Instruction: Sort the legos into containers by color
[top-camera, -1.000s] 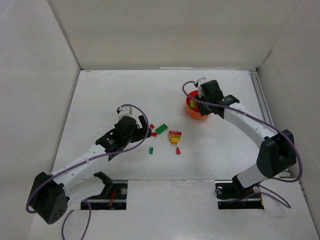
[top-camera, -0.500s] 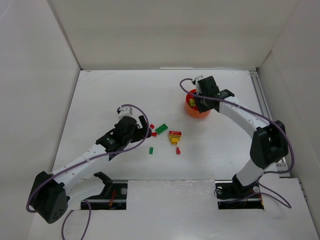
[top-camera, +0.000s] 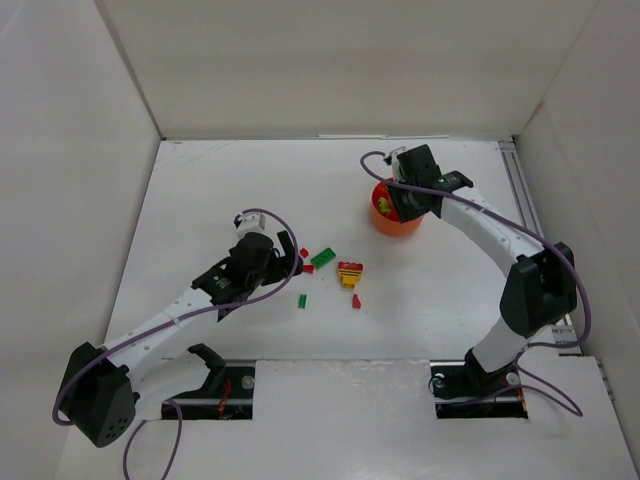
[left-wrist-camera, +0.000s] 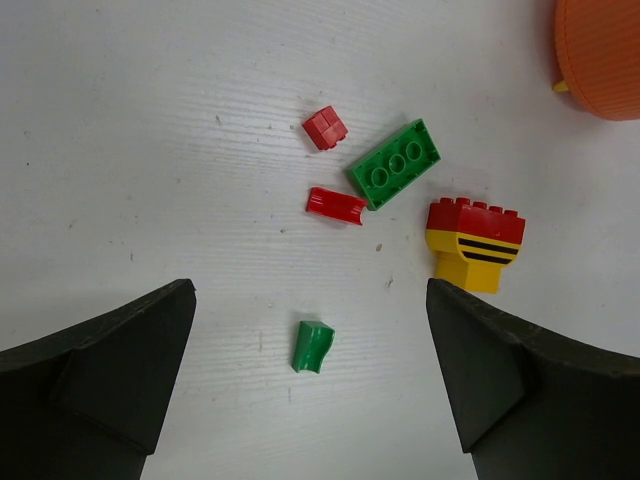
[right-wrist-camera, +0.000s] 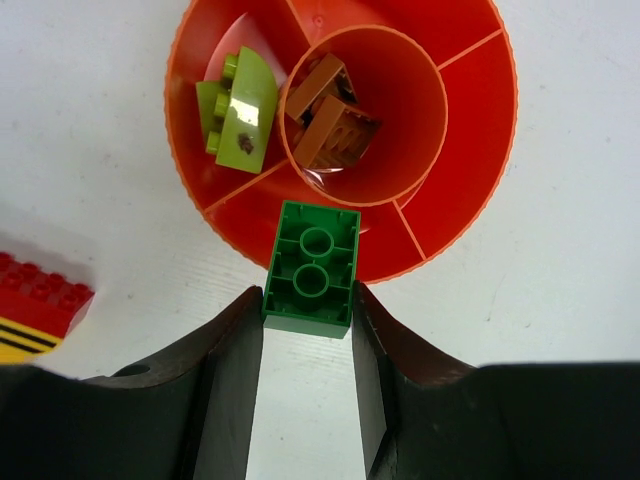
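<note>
My right gripper (right-wrist-camera: 308, 305) is shut on a green two-stud brick (right-wrist-camera: 311, 266), held underside up over the near rim of the orange bowl (right-wrist-camera: 470, 200). A lime piece (right-wrist-camera: 238, 118) lies in one outer compartment and brown bricks (right-wrist-camera: 330, 125) fill the central cup. My left gripper (left-wrist-camera: 308, 290) is open above the table, with a small green piece (left-wrist-camera: 312, 346) lying between its fingers. Beyond it lie a red curved piece (left-wrist-camera: 336, 204), a small red brick (left-wrist-camera: 325, 127), a green plate (left-wrist-camera: 396, 163) and a red-and-yellow striped block (left-wrist-camera: 474, 243).
White walls close in the table on the left, back and right. A metal rail (top-camera: 525, 200) runs along the right edge. One more small red piece (top-camera: 356, 301) lies near the front of the pile. Purple cables loop off both arms.
My right gripper has shifted a little back and left over the bowl, with the green brick still in it. The left arm has not moved.
</note>
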